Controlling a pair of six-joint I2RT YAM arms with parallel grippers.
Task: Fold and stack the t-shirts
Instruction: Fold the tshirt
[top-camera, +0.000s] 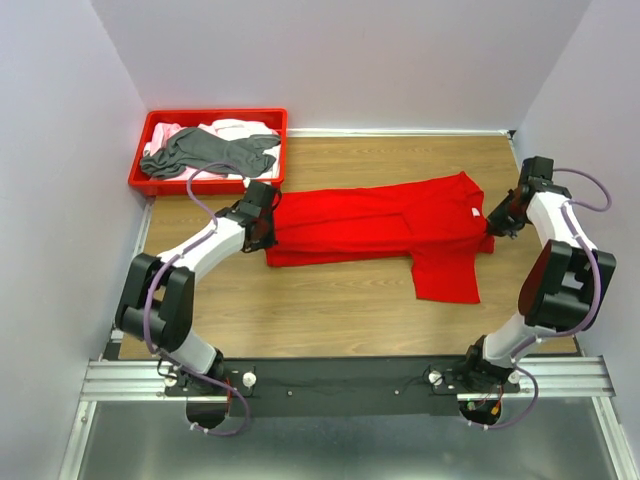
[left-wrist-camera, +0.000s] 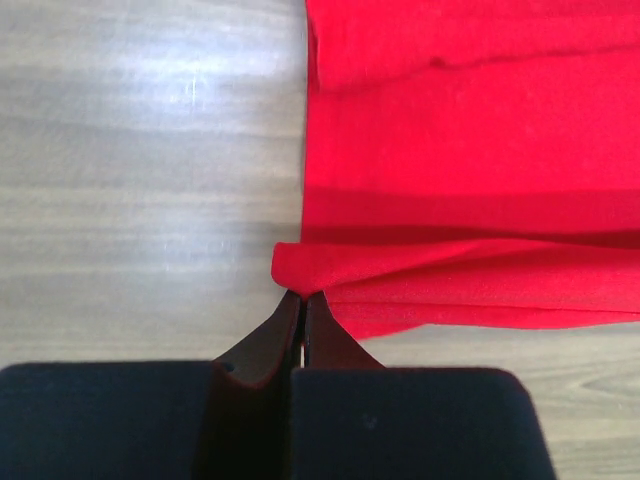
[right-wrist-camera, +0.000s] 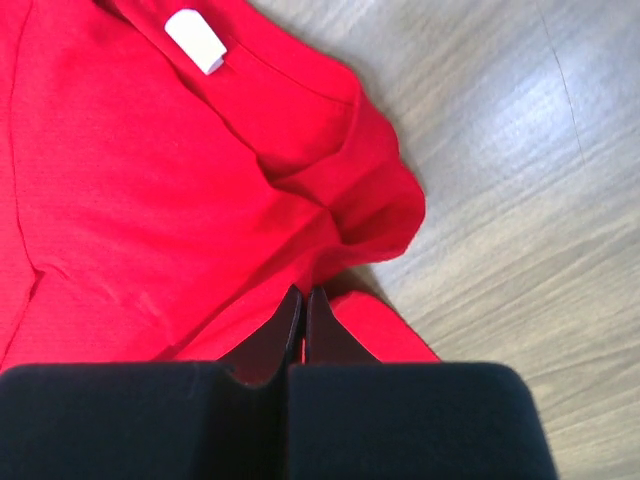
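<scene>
I have the red t-shirt (top-camera: 390, 225) lying lengthwise across the wooden worktop (top-camera: 330, 310), its body doubled over into a long band, with one short sleeve spread flat toward the near edge. The left fingers (left-wrist-camera: 270, 345) are pressed together with no gap showing, pinching a bunched fold at the hem end. The right fingers (right-wrist-camera: 270, 340) are closed the same way on the rumpled shoulder edge beside the collar, below the small white neck label (right-wrist-camera: 196, 40). The cloth looks like a thin, matte knit: light, limp and quick to crease, so I expect it to sag between the two grips and to drag on the wood grain rather than slide cleanly. My judgement is that corners and seamed edges are the places to take hold, catching every layer, since a pinch on one layer would let the fold open. At the far left corner the rigid red plastic tray (top-camera: 135, 170) holds a crumpled dark grey shirt (top-camera: 205, 152) on top of a pale pink one (top-camera: 235, 127), right next to the red shirt.
</scene>
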